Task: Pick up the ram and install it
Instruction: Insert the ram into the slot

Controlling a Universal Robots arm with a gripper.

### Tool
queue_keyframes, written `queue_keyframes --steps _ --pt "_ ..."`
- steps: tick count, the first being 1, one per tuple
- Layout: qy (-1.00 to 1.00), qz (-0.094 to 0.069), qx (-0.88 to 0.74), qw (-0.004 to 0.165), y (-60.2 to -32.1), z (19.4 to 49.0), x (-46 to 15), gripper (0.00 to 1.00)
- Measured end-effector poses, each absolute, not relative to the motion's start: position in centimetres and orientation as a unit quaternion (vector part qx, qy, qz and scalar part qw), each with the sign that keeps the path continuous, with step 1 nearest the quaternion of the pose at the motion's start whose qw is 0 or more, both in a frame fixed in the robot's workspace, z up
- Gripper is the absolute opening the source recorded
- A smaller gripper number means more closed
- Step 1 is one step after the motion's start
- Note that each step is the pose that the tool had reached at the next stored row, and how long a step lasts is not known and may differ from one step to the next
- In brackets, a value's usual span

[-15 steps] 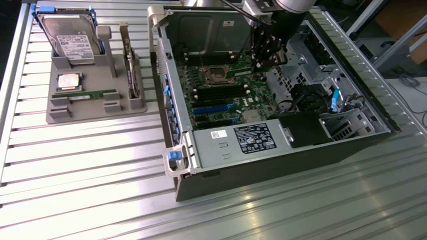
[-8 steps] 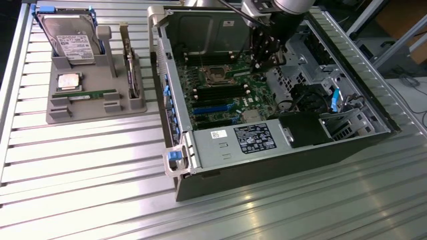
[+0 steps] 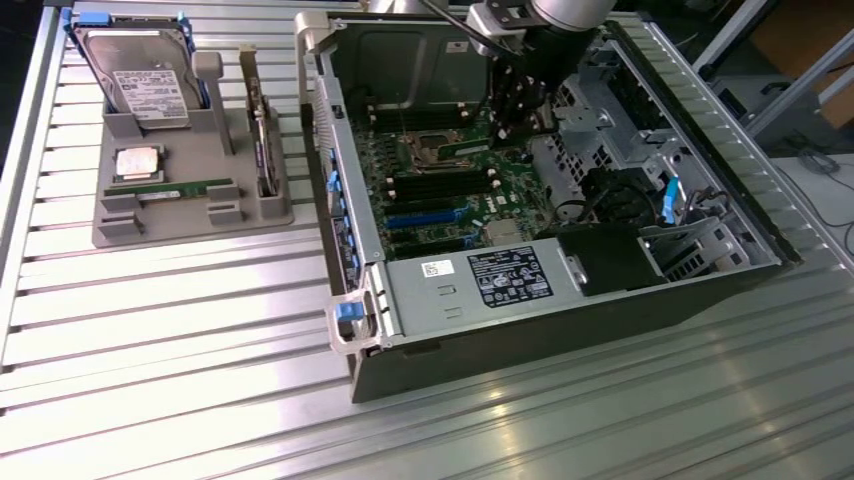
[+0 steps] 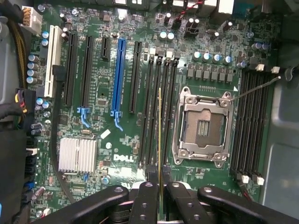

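In the wrist view my gripper [image 4: 160, 187] is shut on the ram [image 4: 160, 130], which I see edge-on as a thin strip running out from between the fingers [image 4: 145, 200]. The ram hangs over the bank of black memory slots [image 4: 148, 116] beside the empty CPU socket [image 4: 203, 126]. I cannot tell whether it touches a slot. In the exterior view the gripper [image 3: 518, 112] reaches down into the open computer case [image 3: 441, 300], over the green motherboard [image 3: 447, 190]. Another green stick [image 3: 167, 187] lies in the grey tray [image 3: 134, 235].
The tray at the exterior view's left also holds a hard drive [image 3: 134, 65], a square silver chip [image 3: 138, 160] and an upright card [image 3: 263, 140]. A power supply [image 3: 494, 280] and drive cage [image 3: 601, 140] crowd the case. More slots [image 4: 250, 126] flank the socket's other side.
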State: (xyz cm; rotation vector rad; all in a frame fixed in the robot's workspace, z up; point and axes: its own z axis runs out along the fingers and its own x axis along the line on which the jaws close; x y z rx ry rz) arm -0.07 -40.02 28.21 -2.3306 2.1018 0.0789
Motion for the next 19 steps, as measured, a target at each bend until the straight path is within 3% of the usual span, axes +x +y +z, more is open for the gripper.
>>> queue_keyframes --steps 19 --pt "0.678 0.024 -0.735 0.000 -40.4 27.4 -2.7 0.14"
